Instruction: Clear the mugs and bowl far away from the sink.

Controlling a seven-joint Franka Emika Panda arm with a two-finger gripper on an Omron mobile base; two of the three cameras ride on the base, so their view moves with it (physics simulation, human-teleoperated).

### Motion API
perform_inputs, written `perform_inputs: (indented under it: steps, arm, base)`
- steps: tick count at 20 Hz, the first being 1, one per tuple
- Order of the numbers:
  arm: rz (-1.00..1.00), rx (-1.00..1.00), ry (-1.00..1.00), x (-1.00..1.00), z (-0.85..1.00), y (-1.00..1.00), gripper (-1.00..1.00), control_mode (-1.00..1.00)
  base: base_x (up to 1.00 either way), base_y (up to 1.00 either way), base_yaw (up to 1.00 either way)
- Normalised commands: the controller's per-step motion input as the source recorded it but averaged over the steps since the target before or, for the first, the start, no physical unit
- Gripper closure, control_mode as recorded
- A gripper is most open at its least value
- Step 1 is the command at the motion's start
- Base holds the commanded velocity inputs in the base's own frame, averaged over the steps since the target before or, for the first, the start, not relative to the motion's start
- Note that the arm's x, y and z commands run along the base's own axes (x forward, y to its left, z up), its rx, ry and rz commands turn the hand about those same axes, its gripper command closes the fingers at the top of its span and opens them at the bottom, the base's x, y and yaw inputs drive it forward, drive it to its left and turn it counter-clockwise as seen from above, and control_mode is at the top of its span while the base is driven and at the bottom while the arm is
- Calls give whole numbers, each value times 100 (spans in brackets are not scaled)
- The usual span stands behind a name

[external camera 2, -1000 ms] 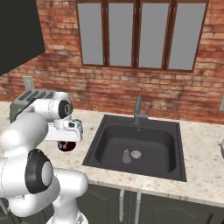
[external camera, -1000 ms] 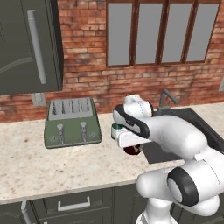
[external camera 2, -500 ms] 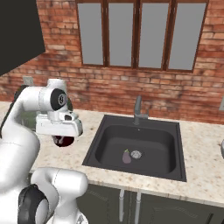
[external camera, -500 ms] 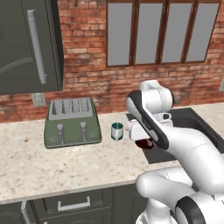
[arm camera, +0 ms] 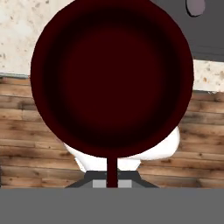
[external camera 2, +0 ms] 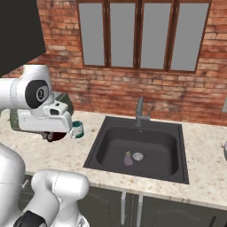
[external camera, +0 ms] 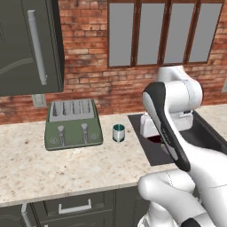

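The bench (external camera: pixel 53 173) ran wide and pale under the brick wall, with the sink (external camera 2: pixel 137 146) sunk into its right part and the toaster (external camera: pixel 73 124) standing far left of it. The white mug (external camera: pixel 118 132) stood upright on the bench between toaster and sink, just beside the sink's left rim. The maroon mug (arm camera: pixel 111 78) was off the bench, carried in the jaws; in the hand view its round mouth faced the camera, its handle ran down as a thin dark strip into the jaws, and these were pinched fully together on that handle. From the right base view the gripper (external camera 2: pixel 55 133) hung with the maroon mug over the bench's near strip, left of the sink and just beside the white mug, nearer the front edge than it. In the hand view wooden floor planks showed beneath the mug, so it seemed to lie at or beyond the bench edge. Judged from this, the set-down called for a carry leftward, away from the sink: open bench lay left and in front of the toaster, while the white mug and the toaster bounded the far side. A small purplish thing (external camera 2: pixel 128 158) lay in the basin by the drain. The bowl could not be made out.
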Motion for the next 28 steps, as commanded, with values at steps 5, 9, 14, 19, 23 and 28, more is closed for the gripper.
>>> perform_inputs:
  steps: [5, 9, 14, 19, 23, 28]
  arm:
    - [1, 0, -10, -36, 63, -2, 100, -100]
    - [0, 0, -1, -23, 44, 0, 100, -100]
    - [0, 1, 0, -8, 25, -3, 100, -100]
    - [-4, -1, 0, 11, -11, -19, 100, -100]
    - [0, 0, 0, 0, 0, 0, 100, 100]
    - [0, 0, 0, 0, 0, 0, 100, 100]
  base:
    - [0, 0, 0]
    - [0, 0, 0]
    - [0, 0, 0]
    - [0, 0, 0]
    - [0, -40, -78]
    - [0, 0, -100]
